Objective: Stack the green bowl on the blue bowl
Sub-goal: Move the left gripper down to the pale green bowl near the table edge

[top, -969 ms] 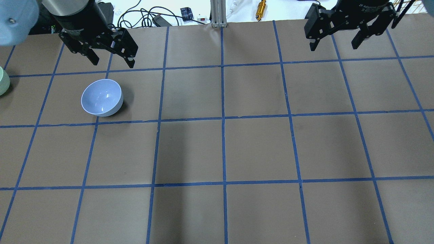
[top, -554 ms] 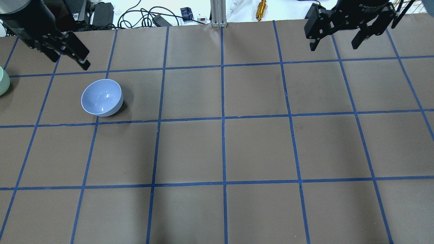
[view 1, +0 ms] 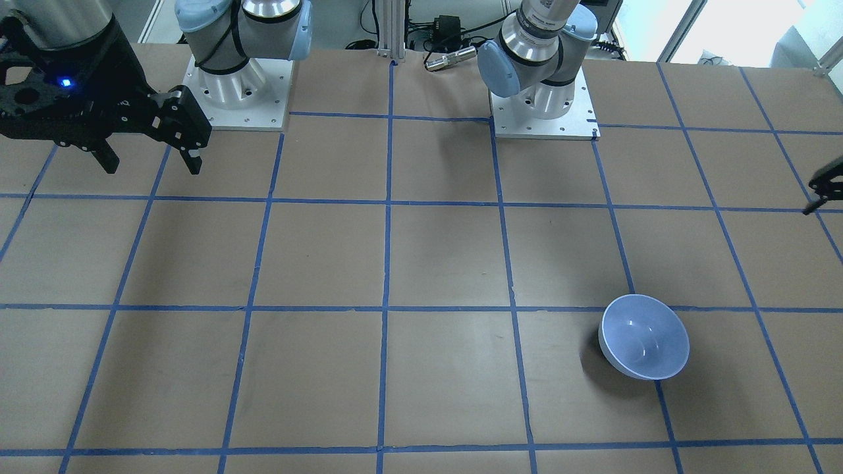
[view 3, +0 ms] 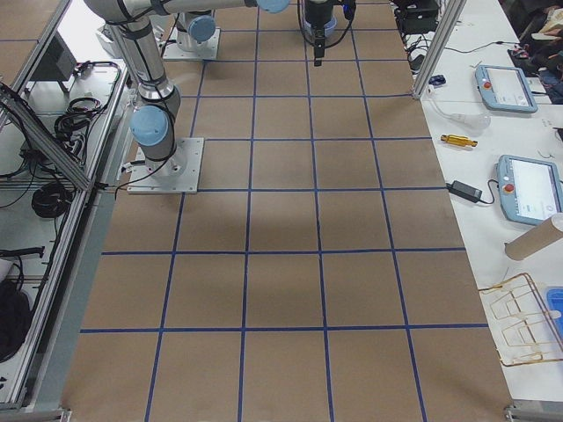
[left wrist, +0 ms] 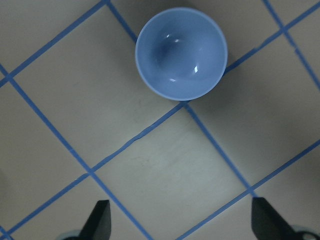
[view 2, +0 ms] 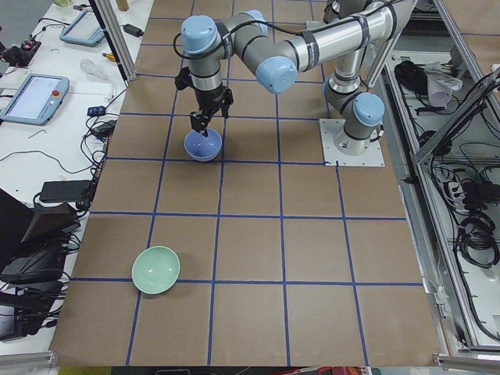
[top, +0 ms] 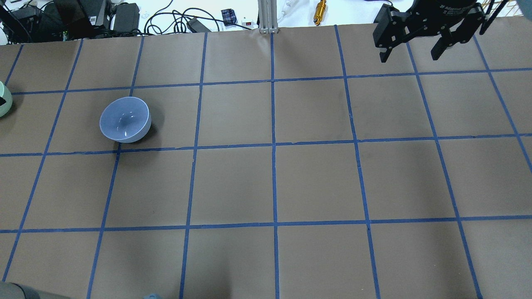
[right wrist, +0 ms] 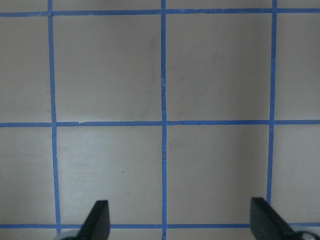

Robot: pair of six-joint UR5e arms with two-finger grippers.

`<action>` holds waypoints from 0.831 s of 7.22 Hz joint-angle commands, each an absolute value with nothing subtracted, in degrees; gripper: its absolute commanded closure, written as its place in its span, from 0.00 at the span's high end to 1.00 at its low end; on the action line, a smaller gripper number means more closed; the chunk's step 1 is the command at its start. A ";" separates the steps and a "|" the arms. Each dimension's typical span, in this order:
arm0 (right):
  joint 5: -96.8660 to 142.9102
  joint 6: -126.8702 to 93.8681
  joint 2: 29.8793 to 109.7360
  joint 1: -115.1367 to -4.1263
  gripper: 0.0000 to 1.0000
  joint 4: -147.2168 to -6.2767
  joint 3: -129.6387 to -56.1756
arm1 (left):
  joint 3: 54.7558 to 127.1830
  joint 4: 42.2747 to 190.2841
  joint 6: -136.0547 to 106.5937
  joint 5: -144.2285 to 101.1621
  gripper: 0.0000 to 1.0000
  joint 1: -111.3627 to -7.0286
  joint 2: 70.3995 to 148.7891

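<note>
The blue bowl [top: 124, 119] stands upright and empty on the table's left half; it also shows in the front view [view 1: 644, 337] and the left exterior view [view 2: 202, 145]. The green bowl [view 2: 156, 269] stands apart near the table's left end; only a sliver of it [top: 3, 101] shows at the overhead view's left edge. My left gripper [left wrist: 182, 225] is open and empty, high up, with the blue bowl [left wrist: 181, 52] ahead of it. Only one of its fingers [view 1: 822, 189] shows at the front view's right edge. My right gripper [top: 411, 52] is open and empty at the far right, also seen in the front view [view 1: 151, 164].
The table is brown paper with a blue tape grid. Cables and power bricks [top: 124, 16], a metal post [top: 268, 16] and a brass cylinder [top: 320, 12] lie past the far edge. The arm bases [view 1: 237, 92] [view 1: 543, 99] stand on the robot's side.
My left gripper has moved left from behind the blue bowl and has left the overhead view. The right arm and both bowls have not moved.
</note>
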State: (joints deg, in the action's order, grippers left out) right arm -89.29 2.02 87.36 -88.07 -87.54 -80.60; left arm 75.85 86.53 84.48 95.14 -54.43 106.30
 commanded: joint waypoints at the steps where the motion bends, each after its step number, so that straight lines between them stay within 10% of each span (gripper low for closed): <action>1: -89.30 2.02 87.36 -88.07 1.00 -87.54 -80.60 | 65.80 80.60 105.23 97.30 1.00 -48.37 118.77; 6: -89.21 2.02 87.36 -88.07 1.00 -87.54 -80.60 | 42.74 80.60 126.90 93.89 0.98 -43.60 141.30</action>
